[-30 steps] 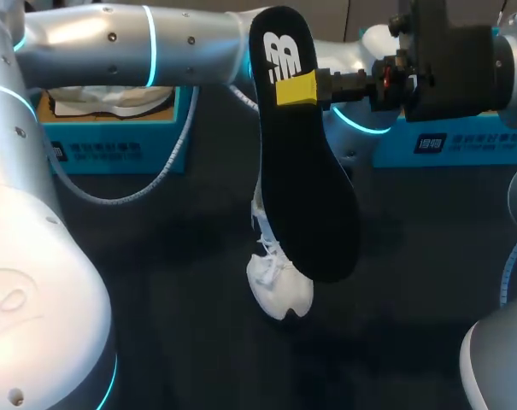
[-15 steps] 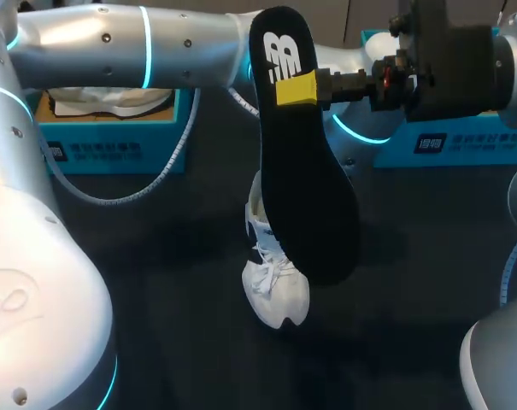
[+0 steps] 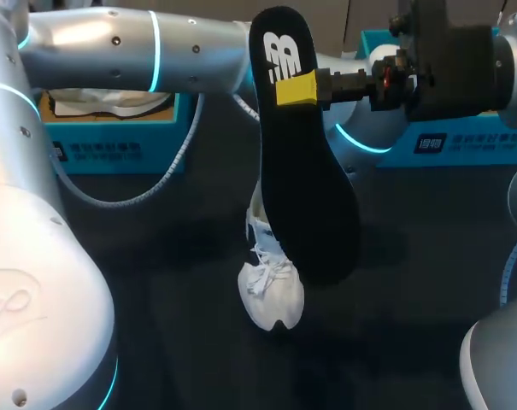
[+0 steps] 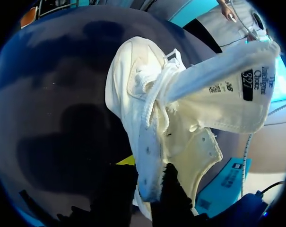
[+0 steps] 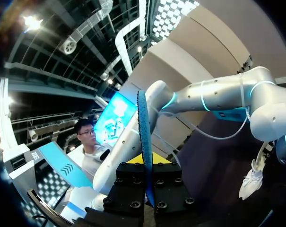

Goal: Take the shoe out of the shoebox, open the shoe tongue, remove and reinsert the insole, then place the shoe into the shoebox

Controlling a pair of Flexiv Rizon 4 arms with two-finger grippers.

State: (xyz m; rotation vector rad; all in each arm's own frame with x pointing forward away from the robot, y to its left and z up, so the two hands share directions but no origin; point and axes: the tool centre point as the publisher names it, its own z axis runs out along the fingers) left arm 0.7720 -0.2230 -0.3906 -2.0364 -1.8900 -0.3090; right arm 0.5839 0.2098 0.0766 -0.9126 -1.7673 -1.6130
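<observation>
A white shoe (image 3: 271, 295) rests on the dark table, toe toward the front, below my left arm (image 3: 155, 51). In the left wrist view my left gripper (image 4: 148, 176) is shut on the side wall of the shoe (image 4: 147, 109), whose tongue (image 4: 223, 94) is pulled out away from the laces. My right gripper (image 3: 296, 88) is high in the middle, shut on the heel end of a black insole (image 3: 305, 188) that hangs down and hides my left gripper in the head view. In the right wrist view the insole (image 5: 143, 137) stands edge-on between the right gripper's (image 5: 145, 166) fingers, with the shoe (image 5: 253, 179) far below.
A blue shoebox (image 3: 113, 141) holding another shoe stands at the back left. A second blue box part (image 3: 463, 141) lies at the back right, behind my right arm. Bare dark table (image 3: 173, 282) surrounds the shoe.
The shoe has shifted a little to the front and left, its toe turning slightly. The right gripper and the insole have not moved.
</observation>
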